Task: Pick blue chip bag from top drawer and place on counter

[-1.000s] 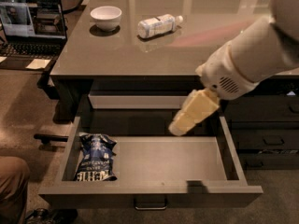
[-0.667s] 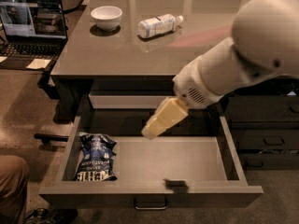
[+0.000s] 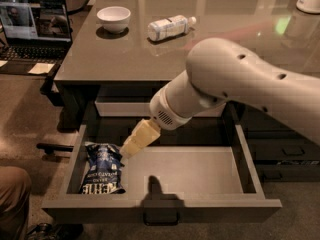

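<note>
The blue chip bag (image 3: 103, 168) lies flat at the left end of the open top drawer (image 3: 165, 206), white lettering up. My gripper (image 3: 131, 145) reaches down into the drawer from the right, its pale tip just above and right of the bag's upper right corner. The white arm (image 3: 235, 84) crosses over the drawer and the counter edge. The counter (image 3: 220, 44) is the glossy slab behind the drawer.
On the counter lie a clear plastic bottle (image 3: 169, 28) on its side and a white bowl (image 3: 113, 19). A laptop (image 3: 34, 25) stands at the far left. Narrower dark drawers (image 3: 290, 154) are on the right. A person's knee (image 3: 14, 196) shows at bottom left.
My arm has swung left and down, carrying the gripper from the drawer's right side to just beside the chip bag. The bag has not moved.
</note>
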Action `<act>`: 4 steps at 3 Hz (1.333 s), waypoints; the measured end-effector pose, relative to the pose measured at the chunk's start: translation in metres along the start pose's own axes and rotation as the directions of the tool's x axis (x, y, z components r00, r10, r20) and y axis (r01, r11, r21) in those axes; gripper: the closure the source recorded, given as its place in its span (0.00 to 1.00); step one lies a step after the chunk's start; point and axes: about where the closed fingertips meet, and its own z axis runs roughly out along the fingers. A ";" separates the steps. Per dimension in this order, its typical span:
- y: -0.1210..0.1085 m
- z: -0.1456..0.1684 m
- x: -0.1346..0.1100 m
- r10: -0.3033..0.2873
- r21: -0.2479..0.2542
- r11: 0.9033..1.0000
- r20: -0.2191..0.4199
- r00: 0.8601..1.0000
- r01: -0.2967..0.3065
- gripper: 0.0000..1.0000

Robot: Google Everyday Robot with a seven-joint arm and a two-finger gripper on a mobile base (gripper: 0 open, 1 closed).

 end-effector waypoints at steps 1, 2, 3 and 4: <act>0.019 0.035 -0.003 -0.032 -0.024 0.999 -0.009 0.999 0.032 0.00; 0.051 0.093 -0.032 -0.082 -0.043 0.996 -0.039 0.996 0.081 0.00; 0.051 0.093 -0.032 -0.083 -0.043 0.996 -0.039 0.996 0.081 0.00; 0.046 0.097 -0.032 -0.052 -0.015 0.999 -0.043 0.998 0.051 0.00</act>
